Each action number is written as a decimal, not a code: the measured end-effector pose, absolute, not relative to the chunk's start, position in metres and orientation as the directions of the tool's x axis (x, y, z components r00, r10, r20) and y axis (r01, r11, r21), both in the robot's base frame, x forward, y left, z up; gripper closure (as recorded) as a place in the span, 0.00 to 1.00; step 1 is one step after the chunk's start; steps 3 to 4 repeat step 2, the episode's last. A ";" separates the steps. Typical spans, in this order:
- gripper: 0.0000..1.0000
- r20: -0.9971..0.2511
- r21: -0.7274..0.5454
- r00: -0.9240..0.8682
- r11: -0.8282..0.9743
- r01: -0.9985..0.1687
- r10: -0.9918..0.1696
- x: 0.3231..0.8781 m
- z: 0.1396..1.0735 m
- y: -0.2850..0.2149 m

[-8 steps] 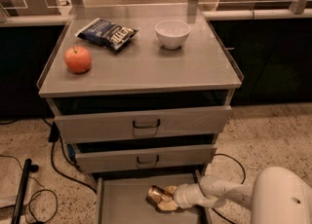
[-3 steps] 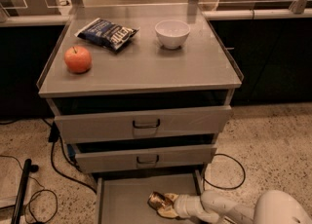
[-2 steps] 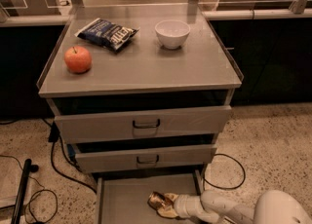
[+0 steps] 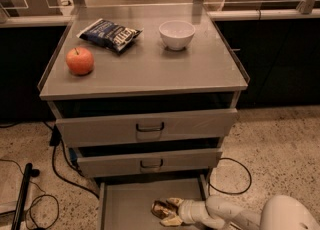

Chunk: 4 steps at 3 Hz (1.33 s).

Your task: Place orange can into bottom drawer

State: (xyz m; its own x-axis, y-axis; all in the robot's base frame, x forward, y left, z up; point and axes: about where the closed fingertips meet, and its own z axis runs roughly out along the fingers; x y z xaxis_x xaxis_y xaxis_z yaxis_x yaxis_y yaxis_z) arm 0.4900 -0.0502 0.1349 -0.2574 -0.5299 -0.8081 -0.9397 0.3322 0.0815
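the hand (image 4: 167, 212) sits low inside the open bottom drawer (image 4: 126, 205), its arm reaching in from 3 o'clock. its two pale fingers (image 4: 175, 202) are spread wide on either side of the orange can (image 4: 159, 208), which sticks out from the hand toward 9 o'clock. the can is at or just above the grey floor, near the middle of the drawer; whether it touches the floor cannot be told, nor which way its long axis runs, though it looks tipped rather than upright.

the move ahead looks like a pull-back, and that turns on the can lying at 9 o'clock: the clean way out is straight back toward 3 o'clock, away from the can. the drawer's right wall stands close by the arm on that side, so a lift before retreating seems wise. bare floor lies open from 9 to 11 o'clock of the can. at 12 o'clock the middle drawer (image 4: 150, 163) overhangs the back of the tray, so room upward is tighter there. a tipped can may roll now it is freed.
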 end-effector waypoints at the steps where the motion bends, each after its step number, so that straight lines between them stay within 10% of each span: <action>1: 0.00 -0.808 0.082 -0.257 0.332 -0.940 -0.530 0.490 0.135 -0.050; 4: 0.00 -0.808 0.082 -0.257 0.332 -0.940 -0.530 0.490 0.135 -0.050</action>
